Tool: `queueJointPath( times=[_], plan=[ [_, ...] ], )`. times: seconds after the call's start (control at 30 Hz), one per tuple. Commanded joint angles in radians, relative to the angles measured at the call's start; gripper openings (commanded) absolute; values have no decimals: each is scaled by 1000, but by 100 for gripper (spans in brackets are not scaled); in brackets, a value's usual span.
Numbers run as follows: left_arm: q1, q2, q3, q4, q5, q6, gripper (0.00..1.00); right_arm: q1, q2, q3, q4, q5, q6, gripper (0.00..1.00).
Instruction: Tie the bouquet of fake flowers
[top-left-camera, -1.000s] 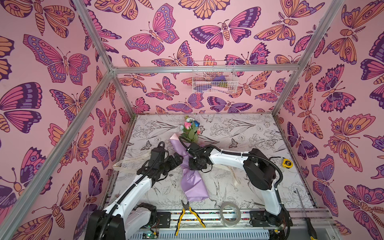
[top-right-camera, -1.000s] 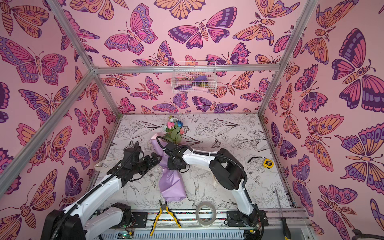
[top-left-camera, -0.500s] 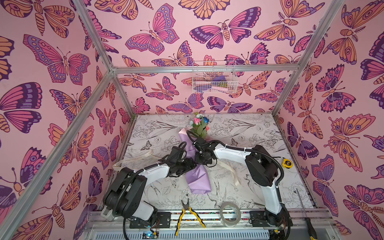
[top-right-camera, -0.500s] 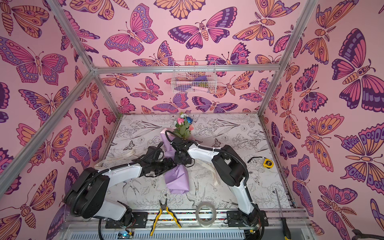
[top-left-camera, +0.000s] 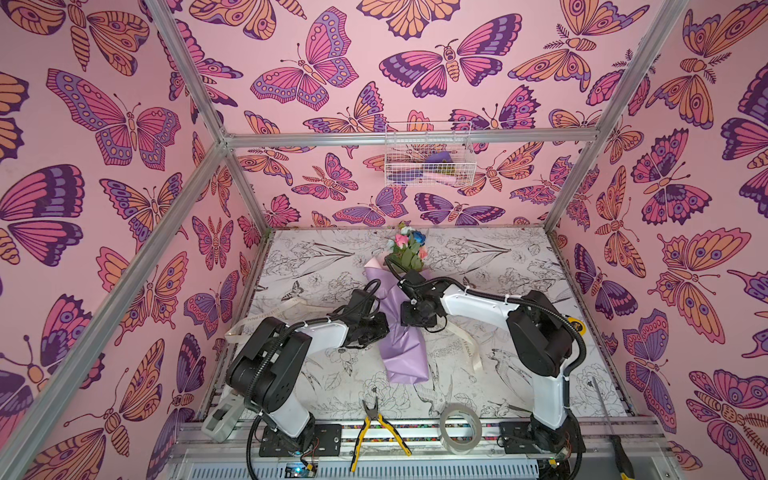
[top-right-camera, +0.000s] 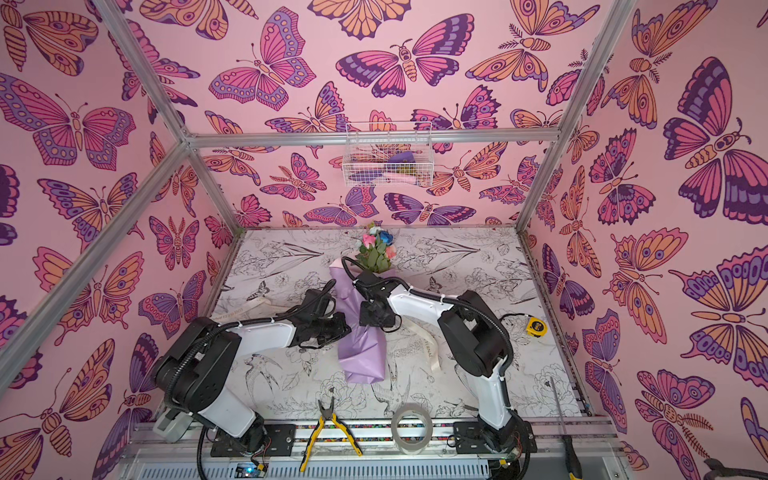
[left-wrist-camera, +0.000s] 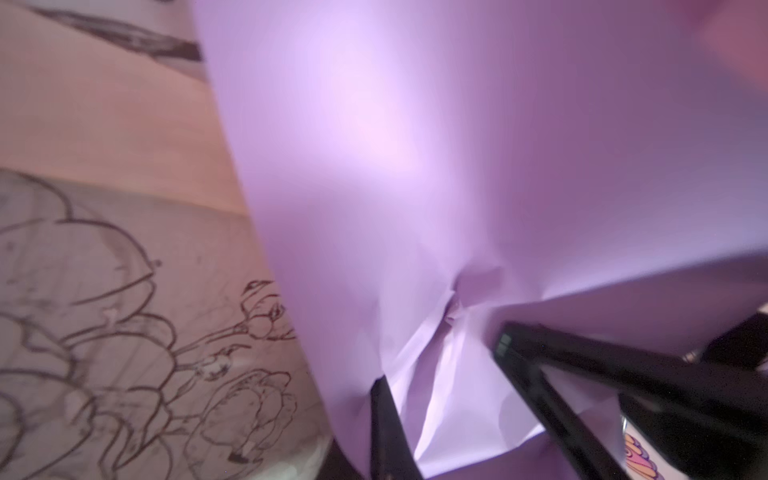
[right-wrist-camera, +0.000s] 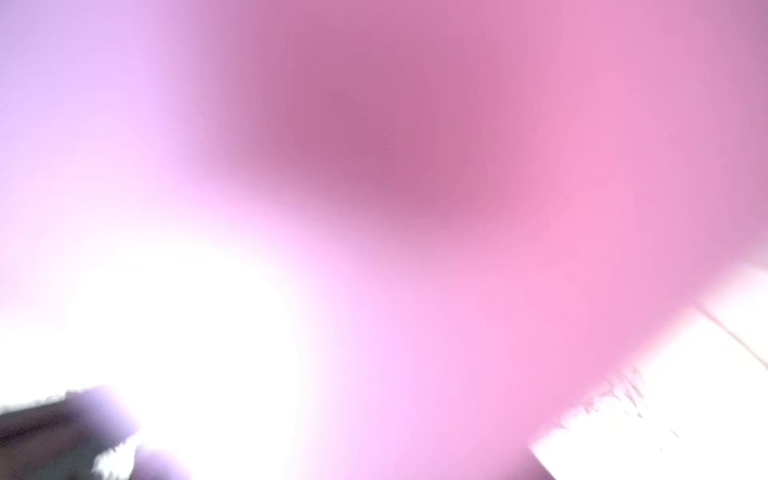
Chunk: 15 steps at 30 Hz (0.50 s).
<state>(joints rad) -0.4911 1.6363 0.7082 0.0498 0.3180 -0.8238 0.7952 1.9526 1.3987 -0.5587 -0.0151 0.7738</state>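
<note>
The left claw (left-wrist-camera: 440, 357) pinches the long lilac paper-cone bouquet (top-left-camera: 405, 345) tight (right claw (top-left-camera: 411, 316): can't tell); pulling hard could rip it.

Left arm (top-left-camera: 322, 332): lower left in both top views, elbow folded by its base, white forearm reaching level toward centre.
Left gripper (top-left-camera: 376, 328): at centre, jaws closed, pinching the bouquet (top-left-camera: 403, 353) paper. The black fingers (left-wrist-camera: 540, 374) crease it in the wrist view.
Right arm (top-left-camera: 473, 305): lower right, elbow raised, forearm reaching left.
Right gripper (top-left-camera: 411, 316): at centre, against the paper's right edge. Jaws seem open, spread unreadable; its wrist view is blurred.
</note>
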Motion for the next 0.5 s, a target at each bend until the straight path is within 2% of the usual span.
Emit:
queueJointPath(
  times=[0.0,0.2,0.37,0.47],
  plan=[
    [-1,18,-7,-10,-10,13,2,-2,-109,-19,-55,19,-37,66],
    [-1,30,19,-46,1,47,0,-15,-282,-120,-123,40,-40,70],
    [-1,22,25,-63,15,62,0,-74,-484,-307,-216,80,-4,72],
    [-1,18,33,-80,26,77,0,-106,-603,-429,-299,142,34,72]
  ],
)
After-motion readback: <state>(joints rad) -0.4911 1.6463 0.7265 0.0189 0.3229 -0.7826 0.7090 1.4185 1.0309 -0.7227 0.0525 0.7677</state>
